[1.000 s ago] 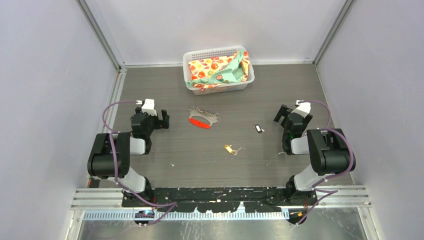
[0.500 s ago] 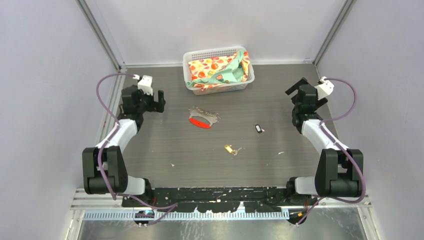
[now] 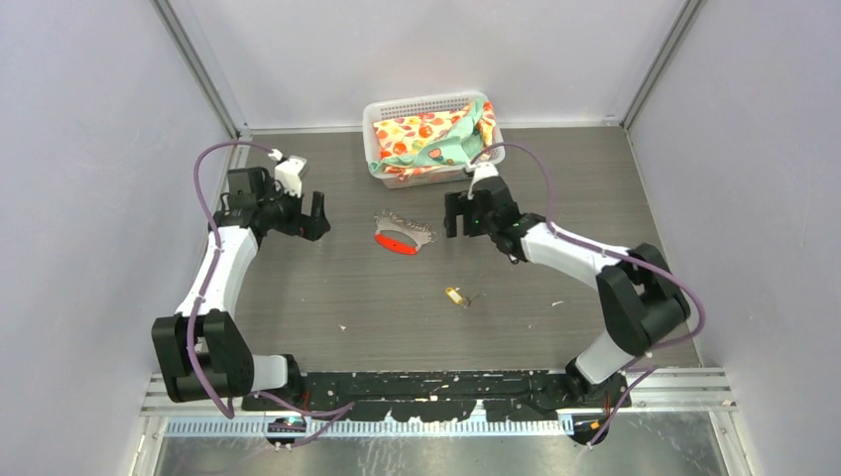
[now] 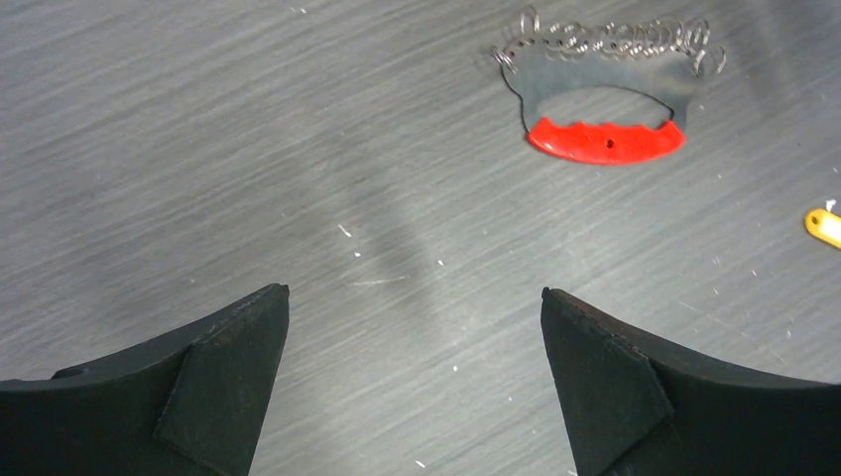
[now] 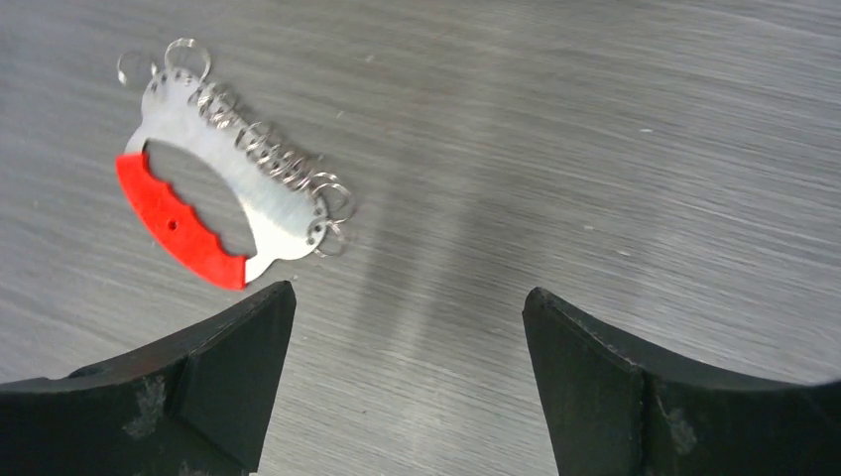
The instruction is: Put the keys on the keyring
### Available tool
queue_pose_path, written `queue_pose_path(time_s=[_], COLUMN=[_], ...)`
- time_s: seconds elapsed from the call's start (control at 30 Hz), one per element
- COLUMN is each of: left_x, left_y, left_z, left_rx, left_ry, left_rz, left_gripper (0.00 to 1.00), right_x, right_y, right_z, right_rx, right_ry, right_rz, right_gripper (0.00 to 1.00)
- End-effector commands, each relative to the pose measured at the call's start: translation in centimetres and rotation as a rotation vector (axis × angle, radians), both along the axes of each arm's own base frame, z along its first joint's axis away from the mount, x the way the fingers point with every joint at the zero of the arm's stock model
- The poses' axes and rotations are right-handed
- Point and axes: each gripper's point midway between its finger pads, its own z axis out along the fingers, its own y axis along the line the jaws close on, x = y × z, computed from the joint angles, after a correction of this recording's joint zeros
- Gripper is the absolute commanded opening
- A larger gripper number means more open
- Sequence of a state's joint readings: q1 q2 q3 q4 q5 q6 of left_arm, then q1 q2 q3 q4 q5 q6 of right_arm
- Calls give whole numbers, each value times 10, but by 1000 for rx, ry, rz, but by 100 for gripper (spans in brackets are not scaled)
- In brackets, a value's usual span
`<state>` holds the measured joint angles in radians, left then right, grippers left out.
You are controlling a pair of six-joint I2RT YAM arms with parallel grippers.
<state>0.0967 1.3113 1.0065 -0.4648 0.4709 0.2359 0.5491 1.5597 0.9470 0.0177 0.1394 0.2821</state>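
Note:
The keyring (image 3: 404,233) lies flat mid-table: a curved silver plate with small loops and a red tag. It shows in the left wrist view (image 4: 605,84) and the right wrist view (image 5: 233,164). My left gripper (image 3: 318,216) is open and empty, left of the keyring. My right gripper (image 3: 451,215) is open and empty, just right of it. Both hang above bare table in their wrist views, left (image 4: 414,292) and right (image 5: 410,289). The brass key (image 3: 456,296) lies nearer the front, and shows at the left wrist view's edge (image 4: 824,226). The black-headed key is hidden under my right arm.
A white basket (image 3: 426,101) holding patterned cloth (image 3: 428,137) stands at the back centre, just behind my right gripper. Grey walls and metal rails close in the table on three sides. Small white specks lie scattered on the wood surface.
My right arm swung from the far right side to the table's middle, stopping beside the keyring and covering the black key. My left gripper shifted slightly nearer the keyring. Both stay open.

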Motion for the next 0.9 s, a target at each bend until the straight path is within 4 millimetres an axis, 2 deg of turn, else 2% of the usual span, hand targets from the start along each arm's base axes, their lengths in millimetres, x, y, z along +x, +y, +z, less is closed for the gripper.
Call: queue_pose_path(time_s=[0.0,0.23,0.33,0.5,0.57,0.87], left_x=[-19,-33,-37,-43,-45,-43], left_y=[-9,-15,-14,-16,-16,-17], left_z=[3,-2,-3,-3,-3,0], left_rx=[-30,-32,-21,-19,-15,-11], left_ry=[62,100,112,132,132,105], left_rz=[-57,-121,-141,-172,-178,-177], left_gripper=[100,98,96,92,91,88], right_x=[-3,15,22,26,24,6], right_y=[38,73,81,92,94,82], right_z=[-14,-40,-51,-66,-69,-78], right_rx=[-112,-128,-135,-127,-118,-121], right_ry=[34,82,91,126,140,152], right_rz=[217,325,349,382,387,349], right_gripper=[88,82,81,72,68,62])
